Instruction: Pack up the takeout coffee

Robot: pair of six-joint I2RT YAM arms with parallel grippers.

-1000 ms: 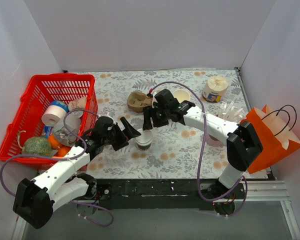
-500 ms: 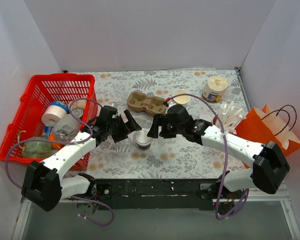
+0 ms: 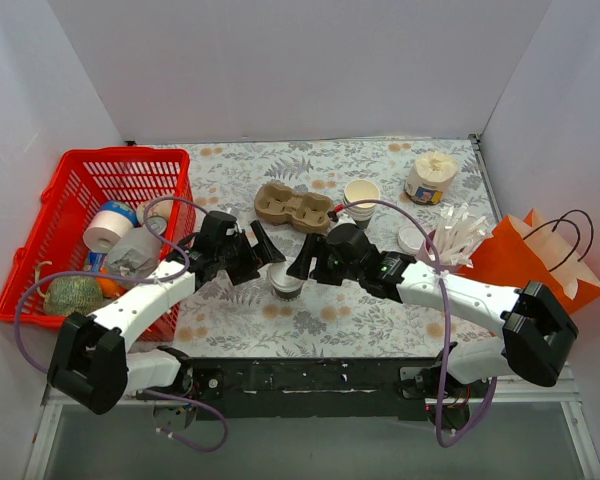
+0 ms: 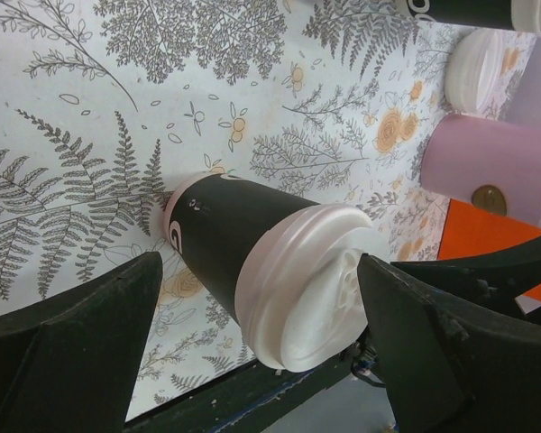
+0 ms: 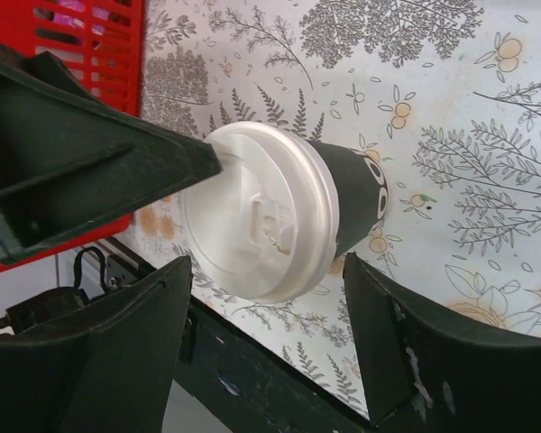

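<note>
The takeout coffee point(image 3: 286, 279) is a dark paper cup with a round white lid, standing upright at the table's near middle. My left gripper point(image 3: 264, 262) is open just left of it. My right gripper point(image 3: 303, 264) is open just right of it. In the left wrist view the cup point(image 4: 218, 236) and its lid point(image 4: 311, 287) lie between my open left gripper's point(image 4: 261, 356) wide-apart jaws. In the right wrist view the lid point(image 5: 257, 221) sits just above my open right gripper point(image 5: 266, 356), and a left finger point(image 5: 90, 162) touches the lid's edge.
A cardboard cup carrier point(image 3: 293, 208) and a lidless cream cup point(image 3: 361, 194) stand behind the coffee. A pink cup of white sticks point(image 3: 446, 238), a loose white lid point(image 3: 410, 238) and an orange paper bag point(image 3: 535, 268) are at the right. A red basket point(image 3: 70, 190) of items is at the left.
My right gripper came forward from behind the cup to its right side, uncovering the carrier. My left gripper moved slightly back at the cup's left. The cup has stayed put.
</note>
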